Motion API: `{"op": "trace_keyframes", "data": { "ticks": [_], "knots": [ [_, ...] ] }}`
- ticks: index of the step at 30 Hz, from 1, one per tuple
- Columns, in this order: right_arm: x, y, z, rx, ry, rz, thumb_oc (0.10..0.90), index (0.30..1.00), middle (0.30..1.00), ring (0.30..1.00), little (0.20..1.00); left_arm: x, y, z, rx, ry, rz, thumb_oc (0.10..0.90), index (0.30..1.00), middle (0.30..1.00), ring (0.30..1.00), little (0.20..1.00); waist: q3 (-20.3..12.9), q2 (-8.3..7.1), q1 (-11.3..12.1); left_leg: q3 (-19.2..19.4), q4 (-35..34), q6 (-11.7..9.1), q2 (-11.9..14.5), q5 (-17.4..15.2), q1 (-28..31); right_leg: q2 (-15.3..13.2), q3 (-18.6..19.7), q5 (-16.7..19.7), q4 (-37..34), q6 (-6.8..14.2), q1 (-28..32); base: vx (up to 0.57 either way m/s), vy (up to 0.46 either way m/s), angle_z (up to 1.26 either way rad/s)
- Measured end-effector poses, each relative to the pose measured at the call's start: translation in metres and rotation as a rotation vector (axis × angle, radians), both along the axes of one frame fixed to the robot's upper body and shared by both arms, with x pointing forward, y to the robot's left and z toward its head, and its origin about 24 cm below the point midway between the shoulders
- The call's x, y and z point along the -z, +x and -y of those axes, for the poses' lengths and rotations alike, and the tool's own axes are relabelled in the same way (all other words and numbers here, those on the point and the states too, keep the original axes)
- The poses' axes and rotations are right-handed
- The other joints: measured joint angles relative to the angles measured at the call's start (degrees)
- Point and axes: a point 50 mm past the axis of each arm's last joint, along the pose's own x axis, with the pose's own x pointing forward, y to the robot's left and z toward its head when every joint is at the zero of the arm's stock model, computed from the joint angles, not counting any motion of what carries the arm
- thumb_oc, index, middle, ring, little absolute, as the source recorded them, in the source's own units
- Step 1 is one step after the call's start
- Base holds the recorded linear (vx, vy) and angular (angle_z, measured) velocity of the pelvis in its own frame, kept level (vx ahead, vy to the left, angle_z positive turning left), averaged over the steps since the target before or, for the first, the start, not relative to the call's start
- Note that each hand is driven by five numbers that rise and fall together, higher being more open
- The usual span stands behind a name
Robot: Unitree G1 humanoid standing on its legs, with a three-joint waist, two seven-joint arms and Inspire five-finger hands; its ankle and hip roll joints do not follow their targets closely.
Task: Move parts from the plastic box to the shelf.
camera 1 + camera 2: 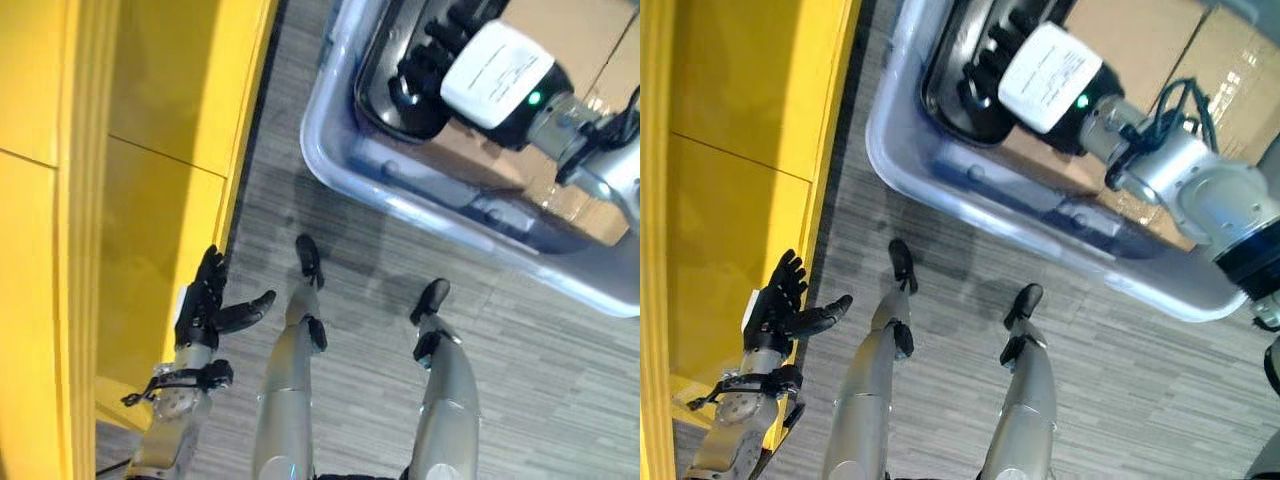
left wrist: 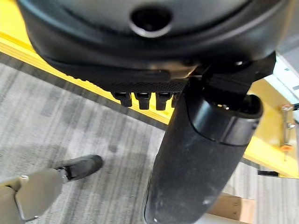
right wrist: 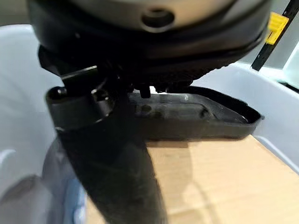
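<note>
Inside clear plastic box point(image 1: 345, 170), right hand point(image 1: 990, 70) reaches w/ fingers spread over black moulded part point(image 3: 196, 116); curl under rim before lifting. Left hand point(image 1: 205, 305) spread, idle by yellow shelf point(image 1: 150, 200).

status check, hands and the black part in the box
Right hand reaching into plastic box, over black part, grip unclear. Left hand open by yellow shelf.
</note>
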Motion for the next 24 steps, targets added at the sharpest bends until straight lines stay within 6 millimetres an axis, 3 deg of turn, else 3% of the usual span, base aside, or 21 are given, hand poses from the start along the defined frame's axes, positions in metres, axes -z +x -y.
{"op": "trace_keyframes", "data": {
  "ticks": [5,11,24],
  "knots": [
    [-0.004,-0.002,0.009,0.02,-0.001,0.026,0.4,0.3,0.3,0.3,0.3,0.002,-0.003,-0.001,-0.013,-0.005,-0.008,0.9,1.0,1.0,1.0,1.0,-0.2,0.31,-0.2,0.1,-0.8,-0.8,-0.1,0.0,-1.2,-0.1,1.1,0.0,1.9,-0.4,-2.8,0.0,0.0,0.0],
    [-0.01,-0.003,0.005,-0.008,0.026,0.067,0.4,0.3,0.3,0.3,0.3,0.001,-0.003,0.0,-0.016,-0.044,0.004,0.9,1.0,1.0,1.0,1.0,-1.3,2.46,1.4,0.1,-1.3,-0.5,-0.2,0.9,-2.0,-0.3,1.1,-0.1,2.4,-0.7,-3.8,0.0,0.001,0.01],
    [-0.006,-0.004,0.007,-0.009,0.033,0.061,0.4,0.3,0.3,0.3,0.3,-0.004,-0.002,0.002,-0.008,-0.045,0.025,0.9,1.0,1.0,1.0,1.0,-1.3,2.44,0.6,-0.2,-1.2,0.5,-0.3,1.9,-1.8,-0.4,0.7,-0.4,3.5,-0.5,-3.6,0.0,0.002,0.01]
  ]
}}
